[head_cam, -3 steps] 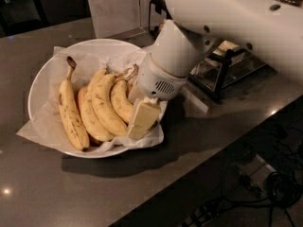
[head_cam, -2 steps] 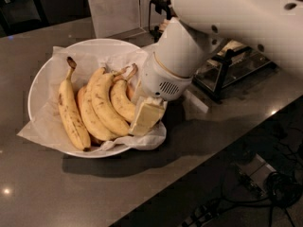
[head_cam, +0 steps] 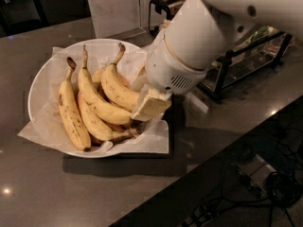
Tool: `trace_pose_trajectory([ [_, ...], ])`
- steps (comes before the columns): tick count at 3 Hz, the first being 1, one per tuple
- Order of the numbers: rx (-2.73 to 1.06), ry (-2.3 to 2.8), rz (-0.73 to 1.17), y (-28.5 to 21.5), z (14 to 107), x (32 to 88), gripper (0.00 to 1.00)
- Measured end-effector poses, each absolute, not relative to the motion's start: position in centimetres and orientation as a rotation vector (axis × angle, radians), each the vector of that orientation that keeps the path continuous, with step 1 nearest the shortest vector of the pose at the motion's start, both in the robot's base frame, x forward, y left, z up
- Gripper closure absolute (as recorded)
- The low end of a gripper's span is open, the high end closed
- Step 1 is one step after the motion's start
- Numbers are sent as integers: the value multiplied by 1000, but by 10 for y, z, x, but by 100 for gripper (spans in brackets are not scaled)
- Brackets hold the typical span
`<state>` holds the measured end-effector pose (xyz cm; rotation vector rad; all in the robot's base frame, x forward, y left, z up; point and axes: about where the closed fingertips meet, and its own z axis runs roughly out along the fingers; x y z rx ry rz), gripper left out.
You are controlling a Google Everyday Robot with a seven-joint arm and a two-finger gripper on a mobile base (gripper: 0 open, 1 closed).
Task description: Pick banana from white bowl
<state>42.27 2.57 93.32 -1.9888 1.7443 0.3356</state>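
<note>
Over the right rim of the white bowl (head_cam: pixel 31 92), the gripper (head_cam: pixel 150 107) hung beside the banana (head_cam: pixel 113 86); whether it was clamped was unclear, but the banana's near end was raised.

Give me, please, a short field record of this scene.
gripper: low over the bowl's right side, at the banana's near end; grasp unclear
banana: in the bowl, rightmost, stem pointing away
bowl: white, lined with paper, on the counter
other bananas: several, left of it
rack: black, right of the arm
</note>
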Motion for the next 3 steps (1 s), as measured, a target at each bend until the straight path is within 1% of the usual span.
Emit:
trace_pose_trajectory([
  [2,-2006,1526,380,34,968,428,100],
  [3,-1981,1404,458,28,982,430,100],
])
